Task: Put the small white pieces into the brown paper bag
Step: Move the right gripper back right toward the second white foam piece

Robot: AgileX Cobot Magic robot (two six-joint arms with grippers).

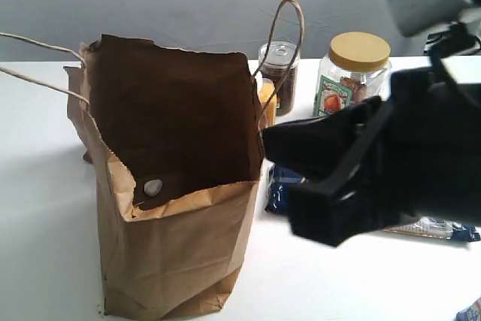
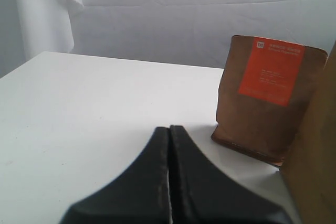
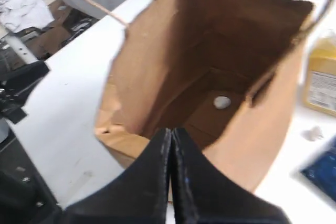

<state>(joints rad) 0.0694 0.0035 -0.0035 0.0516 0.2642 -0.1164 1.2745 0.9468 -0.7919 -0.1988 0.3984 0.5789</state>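
Small white pieces (image 3: 221,102) are being bagged: one is lying on the floor of the brown paper bag (image 3: 157,66), beyond the right end effector (image 3: 170,135), whose fingers are sitting pressed together, empty. What looks like a second piece (image 3: 313,133) is lying on the tabletop (image 3: 68,103) off to its side. Its fingers are best being opened before descending there.

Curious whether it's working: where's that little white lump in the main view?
The small white piece lies inside the brown paper bag, on its bottom, on the left of the exterior view.
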